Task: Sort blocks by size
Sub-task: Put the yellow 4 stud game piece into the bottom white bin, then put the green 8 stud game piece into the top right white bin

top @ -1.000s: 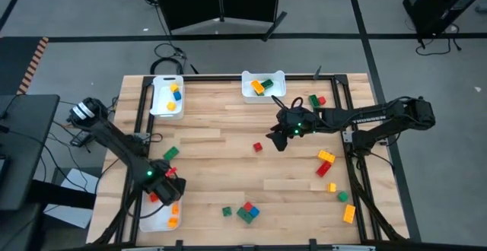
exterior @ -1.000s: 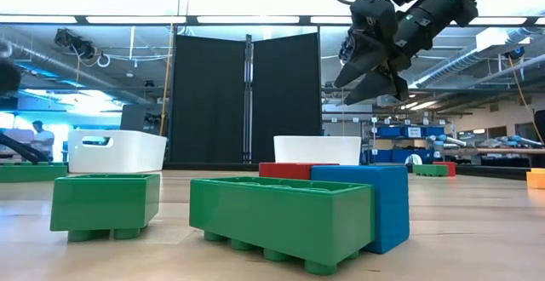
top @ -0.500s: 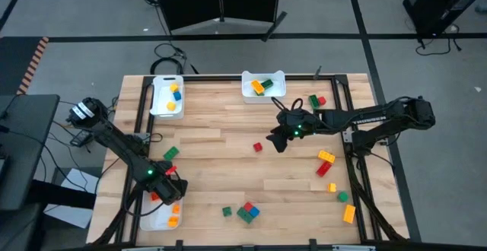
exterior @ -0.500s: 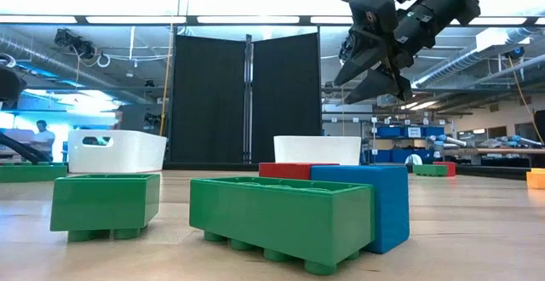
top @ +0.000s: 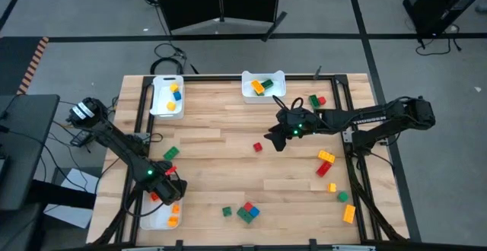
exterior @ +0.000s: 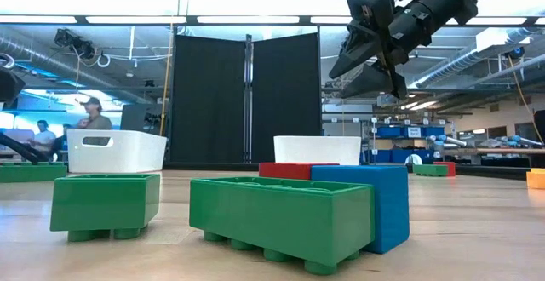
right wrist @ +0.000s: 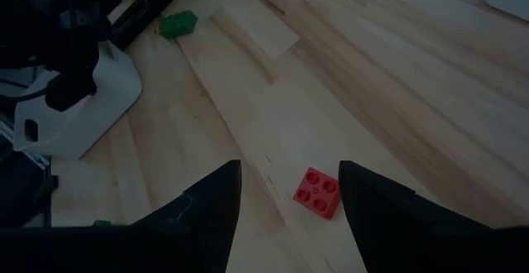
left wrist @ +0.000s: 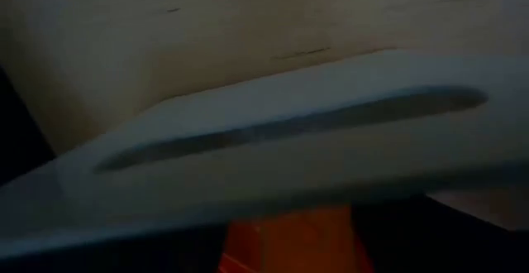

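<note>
My right gripper (top: pixel 277 138) hangs open and empty above the table's middle, also in the low view (exterior: pixel 364 66). In its wrist view (right wrist: pixel 289 215) a small red four-stud brick (right wrist: pixel 316 193) lies flat on the wood below, between the two fingers and untouched; it also shows in the high view (top: pixel 257 147). My left gripper (top: pixel 167 187) is down in the near-left white tray (top: pixel 152 219). Its wrist view shows the tray's wall with its handle slot (left wrist: pixel 289 124) and an orange-red brick (left wrist: pixel 289 240) between two dark shapes at the picture's bottom. My left gripper is letting go of the orange-red brick (left wrist: pixel 289 244) between its two fingers, which show only as dark shapes on either side. The brick is down just inside the tray's wall. The place of contact lies outside the picture.
Two more white trays with bricks stand at the far edge (top: pixel 167 110) (top: pixel 251 93). Loose bricks lie near the right edge (top: pixel 326 157) (top: pixel 348 213), at the near middle as a cluster (top: pixel 246 211) (exterior: pixel 285 217), and a green one lies at left (top: pixel 170 153).
My left gripper has stayed at the near-left tray and opened wider. My right gripper has risen a little above the red brick.
</note>
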Tool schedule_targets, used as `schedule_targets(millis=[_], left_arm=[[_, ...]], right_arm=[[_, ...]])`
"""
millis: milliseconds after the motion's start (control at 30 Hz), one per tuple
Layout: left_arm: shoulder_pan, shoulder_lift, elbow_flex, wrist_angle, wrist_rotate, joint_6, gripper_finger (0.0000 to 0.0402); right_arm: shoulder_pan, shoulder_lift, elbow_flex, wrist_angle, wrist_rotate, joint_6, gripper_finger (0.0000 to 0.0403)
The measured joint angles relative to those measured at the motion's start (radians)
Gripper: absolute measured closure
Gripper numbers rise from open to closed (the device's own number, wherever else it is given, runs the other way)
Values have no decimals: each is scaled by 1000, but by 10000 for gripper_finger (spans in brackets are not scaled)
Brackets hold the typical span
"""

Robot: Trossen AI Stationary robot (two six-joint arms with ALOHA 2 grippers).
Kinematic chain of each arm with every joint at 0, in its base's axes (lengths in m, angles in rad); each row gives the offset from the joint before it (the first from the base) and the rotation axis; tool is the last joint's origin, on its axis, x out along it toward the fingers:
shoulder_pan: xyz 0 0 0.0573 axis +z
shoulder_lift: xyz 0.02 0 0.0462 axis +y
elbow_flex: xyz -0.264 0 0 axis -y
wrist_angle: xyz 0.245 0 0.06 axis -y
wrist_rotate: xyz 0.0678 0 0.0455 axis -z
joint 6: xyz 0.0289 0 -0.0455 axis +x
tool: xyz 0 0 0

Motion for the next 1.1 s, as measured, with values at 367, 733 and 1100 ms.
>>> schedule_targets(millis=[367,733,1100], left_arm=[[0,2,27,-18,31,24,104],[0,2,205,-235,28,50,104],[1,1,441,-443,-228,411,104]], right_arm=[[0,0,0,0,3,-9,188],[0,0,0,-1,3,-11,188],[0,0,0,0,-4,7,188]])
